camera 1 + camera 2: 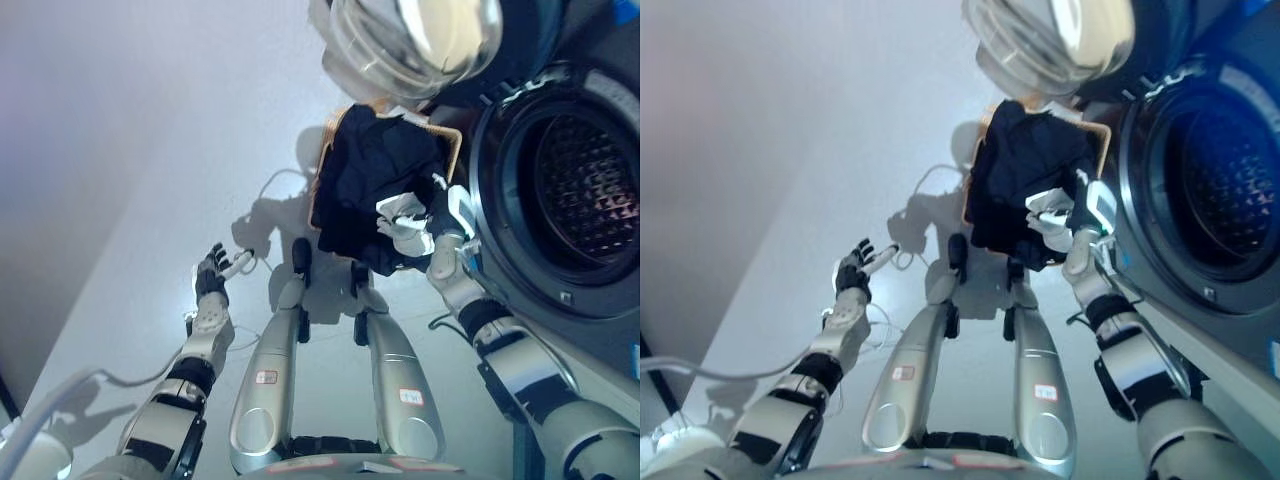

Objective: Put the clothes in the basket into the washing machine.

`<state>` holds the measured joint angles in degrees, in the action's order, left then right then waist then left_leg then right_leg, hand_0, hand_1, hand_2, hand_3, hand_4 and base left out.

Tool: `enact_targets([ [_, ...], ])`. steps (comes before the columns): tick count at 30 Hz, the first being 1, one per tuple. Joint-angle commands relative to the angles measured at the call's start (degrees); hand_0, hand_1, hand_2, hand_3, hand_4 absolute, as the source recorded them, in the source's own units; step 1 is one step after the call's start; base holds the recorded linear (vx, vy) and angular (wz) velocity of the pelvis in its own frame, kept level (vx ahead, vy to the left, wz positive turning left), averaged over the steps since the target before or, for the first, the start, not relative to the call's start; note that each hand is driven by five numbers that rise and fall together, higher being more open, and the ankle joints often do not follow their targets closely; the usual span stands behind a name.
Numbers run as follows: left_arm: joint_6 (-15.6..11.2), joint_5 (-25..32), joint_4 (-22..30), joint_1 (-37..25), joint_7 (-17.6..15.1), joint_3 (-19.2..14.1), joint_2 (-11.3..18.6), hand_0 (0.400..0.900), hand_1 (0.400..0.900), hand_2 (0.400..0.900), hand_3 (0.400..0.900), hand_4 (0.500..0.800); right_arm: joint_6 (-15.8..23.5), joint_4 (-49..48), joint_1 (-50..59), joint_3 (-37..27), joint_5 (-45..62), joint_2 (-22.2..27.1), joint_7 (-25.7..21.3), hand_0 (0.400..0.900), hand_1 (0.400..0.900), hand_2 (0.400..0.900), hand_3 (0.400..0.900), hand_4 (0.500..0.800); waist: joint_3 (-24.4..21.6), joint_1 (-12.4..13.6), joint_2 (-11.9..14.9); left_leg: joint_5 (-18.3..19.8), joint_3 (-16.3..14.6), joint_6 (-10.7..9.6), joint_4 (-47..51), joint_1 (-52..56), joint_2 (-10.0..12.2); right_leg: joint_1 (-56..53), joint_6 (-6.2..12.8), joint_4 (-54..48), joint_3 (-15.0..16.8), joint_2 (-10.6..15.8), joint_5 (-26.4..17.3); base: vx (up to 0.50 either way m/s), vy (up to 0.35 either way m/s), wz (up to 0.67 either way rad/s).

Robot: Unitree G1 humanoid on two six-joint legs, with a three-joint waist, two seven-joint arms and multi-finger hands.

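Note:
A tan basket (453,143) stands on the floor in front of the washing machine, piled with dark clothes (368,175). My right hand (408,225) is at the near right side of the pile, its white-tipped fingers spread over the dark cloth. The washing machine's drum opening (585,190) is on the right, and its round glass door (415,40) stands swung open beyond the basket. My left hand (212,275) hangs over the floor at the lower left, fingers relaxed and empty, well away from the basket.
The pale floor (150,150) spreads to the left of the basket. The washing machine's dark front panel (560,330) runs along the right side, close to my right arm.

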<state>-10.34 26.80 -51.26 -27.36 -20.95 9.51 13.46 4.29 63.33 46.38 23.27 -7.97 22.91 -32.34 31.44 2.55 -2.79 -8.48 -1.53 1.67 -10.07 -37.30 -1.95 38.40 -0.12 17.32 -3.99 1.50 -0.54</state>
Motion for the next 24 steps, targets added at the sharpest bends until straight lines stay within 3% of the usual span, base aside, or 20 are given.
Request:
enact_targets([
  [1,-3.46,3.40,3.73,3.39,-2.94,0.95,0.87,0.900,0.900,0.900,0.900,0.800,-0.50,-0.64,-2.40,-0.57,0.40,4.16,-4.23,0.900,0.900,0.900,0.900,0.800,-1.65,-0.80,-2.26,11.62,-0.47,-1.78,-13.31,-6.38,-1.22,7.75,3.64,10.66,1.90,1.49,5.91,-0.07,-0.023,0.12],
  [12,-5.02,7.61,5.45,2.37,-3.43,1.56,0.02,0.900,0.900,0.900,0.900,0.800,-4.52,10.41,0.75,1.23,-0.59,4.53,-2.94,0.900,0.900,0.900,0.900,0.800,-1.65,0.49,-5.04,14.52,-0.40,-1.34,-27.35,-22.77,-1.73,24.79,2.18,26.81,2.20,3.68,9.90,-0.04,-0.027,0.11],
  [13,-5.03,7.95,5.89,2.57,-3.36,1.42,0.12,0.900,0.900,0.900,0.900,0.800,-4.83,11.21,1.28,1.29,-0.27,4.75,-2.21,0.875,0.875,0.875,0.875,0.785,-1.65,0.73,-5.22,14.69,-0.42,-1.28,-28.05,-23.45,-1.70,25.57,2.09,27.49,2.24,3.84,10.11,-0.02,-0.015,0.06],
  [14,-5.08,8.05,6.30,2.86,-3.28,1.50,0.14,0.900,0.900,0.900,0.900,0.800,-4.89,11.69,1.54,1.18,-0.04,5.13,-1.79,0.561,0.561,0.561,0.561,0.596,-1.70,0.89,-5.36,14.79,-0.52,-1.25,-28.44,-23.85,-1.74,26.01,2.04,28.07,2.28,3.83,10.15,0.00,0.000,0.00],
  [15,-5.09,8.16,6.76,3.57,-3.21,1.54,0.08,0.900,0.900,0.900,0.900,0.800,-5.17,12.20,1.69,1.34,-0.08,5.45,-1.27,0.531,0.531,0.531,0.531,0.579,-1.79,1.10,-5.41,14.94,-0.57,-1.19,-28.86,-24.06,-1.75,26.35,2.04,28.53,2.23,3.92,10.22,0.00,0.000,0.00],
  [16,-5.08,8.07,7.08,3.95,-3.20,1.75,-0.03,0.900,0.900,0.900,0.900,0.800,-5.19,12.41,1.86,1.48,-0.15,5.56,-1.25,0.400,0.400,0.400,0.400,0.500,-1.84,1.29,-5.44,15.00,-0.59,-1.14,-29.04,-24.32,-1.77,26.62,2.06,28.73,2.20,3.90,10.24,0.00,0.000,0.00],
  [24,-4.81,7.54,6.45,3.53,-3.80,1.99,-0.77,0.900,0.900,0.900,0.900,0.800,-3.95,10.23,1.42,0.21,1.01,5.85,-3.73,0.400,0.400,0.400,0.400,0.500,-2.51,0.64,-4.51,14.88,-0.51,-1.18,-28.18,-24.12,-1.77,26.63,2.13,28.36,2.37,3.75,10.26,0.00,-0.001,-0.01],
])
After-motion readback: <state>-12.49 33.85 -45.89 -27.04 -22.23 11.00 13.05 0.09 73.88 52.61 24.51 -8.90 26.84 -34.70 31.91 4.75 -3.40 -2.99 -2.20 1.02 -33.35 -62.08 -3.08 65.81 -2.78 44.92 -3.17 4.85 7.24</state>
